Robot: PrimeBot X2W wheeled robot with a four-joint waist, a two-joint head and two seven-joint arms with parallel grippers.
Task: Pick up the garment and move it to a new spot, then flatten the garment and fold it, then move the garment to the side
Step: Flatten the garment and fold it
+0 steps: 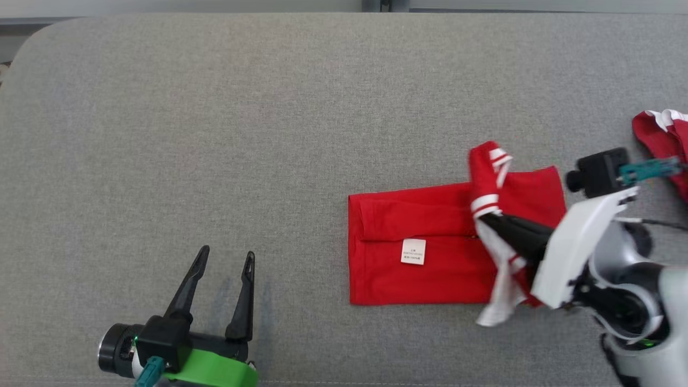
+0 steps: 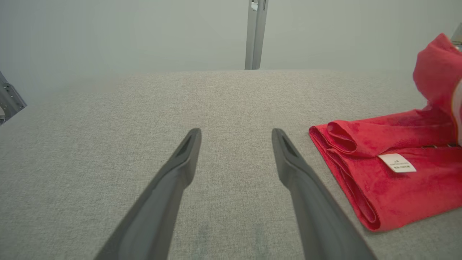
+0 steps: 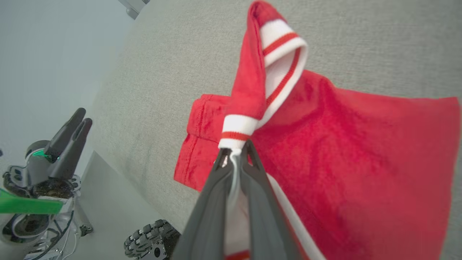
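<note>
Left gripper (image 1: 227,251) sits nearest, at about 7 o'clock in the head view, low over the grey bench (image 1: 215,134). Its two dark fingers are spread wide with nothing between them, and they point toward 12 o'clock. In its own wrist view the gripper (image 2: 236,131) has bare bench (image 2: 216,101) between and ahead of the fingers. The garment (image 2: 397,195) lies off at 3 o'clock, apart from it.

Right gripper (image 1: 481,216) comes in from 4 o'clock on its pale forearm, the fingers pointing toward 10 o'clock. They are clenched on the garment's striped cuff (image 1: 486,201). The right wrist view shows the gripper (image 3: 234,150) with its tips pressed together on the white cuff (image 3: 238,126), which loops up beyond them clear of the cloth below. More white trim hangs under the fingers.

The red garment (image 1: 430,279) rests on the bench right of centre, at roughly 4 o'clock. It is folded into a rough rectangle with a rounded fold along its 9 o'clock edge. A small white label (image 1: 413,251) faces up near its middle. Its 3 o'clock end is lifted and rumpled where the cuff is held.

Farther off, at 3 o'clock by the frame's edge, lies another red cloth (image 1: 658,134) with white trim, apart from the garment.
</note>
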